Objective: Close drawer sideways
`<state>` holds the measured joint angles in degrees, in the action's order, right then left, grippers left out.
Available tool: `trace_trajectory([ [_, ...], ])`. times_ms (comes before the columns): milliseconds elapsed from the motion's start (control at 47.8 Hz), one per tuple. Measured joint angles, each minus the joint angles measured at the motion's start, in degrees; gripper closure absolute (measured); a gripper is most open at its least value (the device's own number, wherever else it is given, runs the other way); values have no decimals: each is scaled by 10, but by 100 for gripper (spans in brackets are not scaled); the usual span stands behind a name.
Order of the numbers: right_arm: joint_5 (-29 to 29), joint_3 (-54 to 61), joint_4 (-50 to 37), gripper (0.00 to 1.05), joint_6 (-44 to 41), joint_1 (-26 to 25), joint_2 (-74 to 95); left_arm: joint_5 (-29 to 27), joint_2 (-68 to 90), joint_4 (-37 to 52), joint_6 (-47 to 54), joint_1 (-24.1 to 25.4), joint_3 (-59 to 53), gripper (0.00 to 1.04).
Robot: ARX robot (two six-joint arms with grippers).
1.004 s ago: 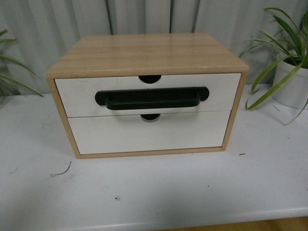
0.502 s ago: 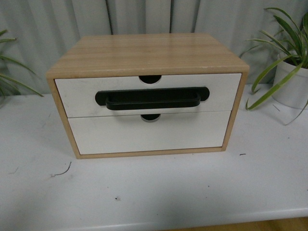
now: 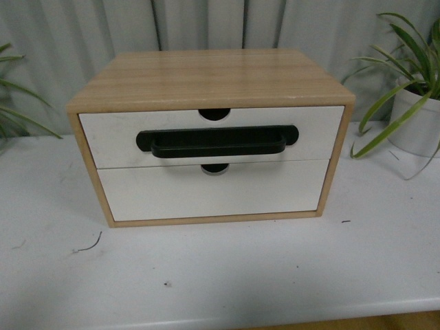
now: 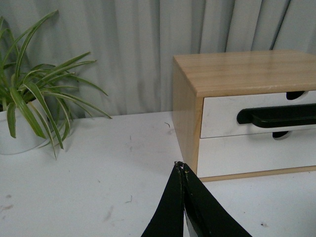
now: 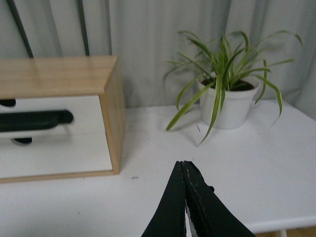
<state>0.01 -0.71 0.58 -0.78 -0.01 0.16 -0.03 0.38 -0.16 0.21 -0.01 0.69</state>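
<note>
The drawer [image 3: 110, 137] is the upper one in a light wood cabinet [image 3: 206, 75] on the white table. It has a white front, a long black bar handle [image 3: 216, 142] and a semicircular top notch. Its front sits flush with the cabinet frame. It also shows in the left wrist view [image 4: 222, 116] and the right wrist view [image 5: 84, 111]. My left gripper [image 4: 180, 165] is shut and empty, above the table near the cabinet's left front corner. My right gripper [image 5: 182, 163] is shut and empty, above the table to the right of the cabinet. Neither gripper shows in the front view.
A plain white handleless drawer [image 3: 213, 189] lies below the handled one. A potted plant in a white pot [image 3: 416, 117] stands right of the cabinet, another [image 4: 19, 133] to its left. A grey curtain hangs behind. The table's front edge [image 3: 275, 316] is near.
</note>
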Motion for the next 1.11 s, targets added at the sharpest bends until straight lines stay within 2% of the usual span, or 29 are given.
trace_trajectory([
  [251,0,0,-3,103,0,0,0,0,0,0,0,0,0,103],
  [314,0,0,-3,91,0,0,0,0,0,0,-1,0,0,101],
  [335,0,0,-3,90,0,0,0,0,0,0,-1,0,0,99],
  [356,0,0,-3,85,0,0,0,0,0,0,-1,0,0,94],
  [377,0,0,-3,83,0,0,0,0,0,0,-1,0,0,93],
  [418,0,0,-3,57,0,0,0,0,0,0,-1,0,0,66],
  [460,0,0,-3,46,0,0,0,0,0,0,-1,0,0,56],
  [565,0,0,-3,32,0,0,0,0,0,0,-1,0,0,41],
  [628,0,0,-3,15,0,0,0,0,0,0,-1,0,0,25],
  [711,0,0,-3,4,1,0,0,0,0,0,-1,0,0,12],
  [774,0,0,-3,7,1,0,0,0,0,0,0,0,0,5],
  [816,0,0,-3,7,1,0,0,0,0,0,0,0,0,7],
  [1109,0,0,-3,6,1,0,0,0,0,0,0,0,0,7],
])
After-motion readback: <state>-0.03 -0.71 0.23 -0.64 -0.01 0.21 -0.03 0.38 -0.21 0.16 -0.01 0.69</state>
